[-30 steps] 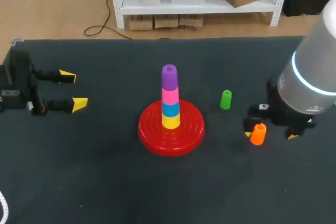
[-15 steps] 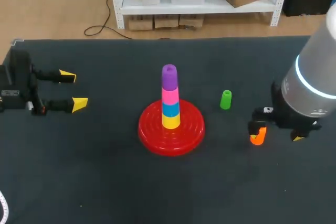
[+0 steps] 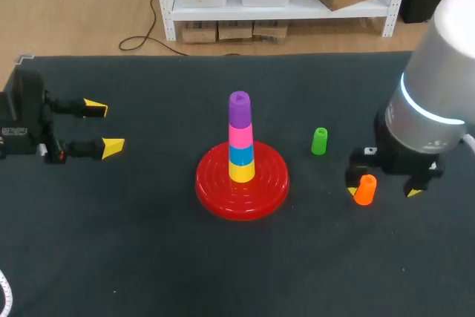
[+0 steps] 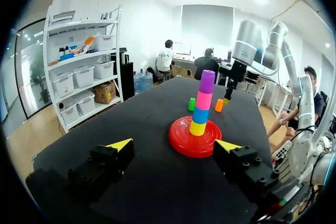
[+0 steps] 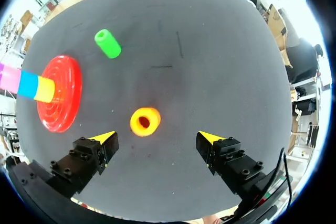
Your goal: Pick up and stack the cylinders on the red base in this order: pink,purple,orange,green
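six cylinders (image 3: pixel 239 109) and one red base (image 3: pixel 217 192)

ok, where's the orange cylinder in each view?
Head view: orange cylinder stands on the table right of the red base, between the open fingers of the right gripper.
Left wrist view: orange cylinder is far beyond the red base, beside the green cylinder.
Right wrist view: orange cylinder seen end-on, just ahead of the gripper's open fingers, untouched.
Shared landmark: the red base.

a robotics lab: a left arm (image 3: pixel 26 120) and a right arm (image 3: pixel 438 87) flank a black table (image 3: pixel 148 257) bearing a red base (image 3: pixel 214 192).
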Robot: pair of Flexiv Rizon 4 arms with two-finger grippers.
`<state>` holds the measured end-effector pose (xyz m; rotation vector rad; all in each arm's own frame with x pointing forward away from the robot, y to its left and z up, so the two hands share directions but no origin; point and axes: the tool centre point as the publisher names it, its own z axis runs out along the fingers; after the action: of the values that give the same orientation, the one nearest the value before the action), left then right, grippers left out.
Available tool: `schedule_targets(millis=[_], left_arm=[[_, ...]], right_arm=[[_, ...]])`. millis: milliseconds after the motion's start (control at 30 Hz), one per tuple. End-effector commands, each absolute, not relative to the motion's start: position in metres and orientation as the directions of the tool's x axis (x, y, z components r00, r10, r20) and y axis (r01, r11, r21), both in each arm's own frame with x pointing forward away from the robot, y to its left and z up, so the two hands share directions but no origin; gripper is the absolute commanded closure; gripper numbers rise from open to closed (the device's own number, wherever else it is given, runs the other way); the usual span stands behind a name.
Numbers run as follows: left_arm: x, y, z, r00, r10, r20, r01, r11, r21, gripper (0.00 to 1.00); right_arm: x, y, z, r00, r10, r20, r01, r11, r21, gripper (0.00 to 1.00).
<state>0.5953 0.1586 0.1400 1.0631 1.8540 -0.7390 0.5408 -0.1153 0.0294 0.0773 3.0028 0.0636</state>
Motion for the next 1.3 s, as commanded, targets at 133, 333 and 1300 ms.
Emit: schedule_targets(millis=[133,333,1300], left_arm=[[0.595,0.158,0.137,-0.269,0.374,-0.888,0.881,0.467,-0.07,0.0],[0.595,0.158,0.137,-0.269,0.374,-0.888,0.881,0.467,-0.07,0.0],[0.595,0.158,0.137,-0.269,0.374,-0.888,0.881,0.467,-0.07,0.0]], right_arm=[[0.56,-0.113,0.028,-0.993,0.059,-0.102,0.058,0.998,0.02,0.0],[0.558,-0.109,0.027,-0.995,0.043,-0.093,0.042,0.999,0.004,0.0],[0.566,-0.102,0.031,-0.998,0.031,-0.05,0.031,1.0,0.002,0.56]])
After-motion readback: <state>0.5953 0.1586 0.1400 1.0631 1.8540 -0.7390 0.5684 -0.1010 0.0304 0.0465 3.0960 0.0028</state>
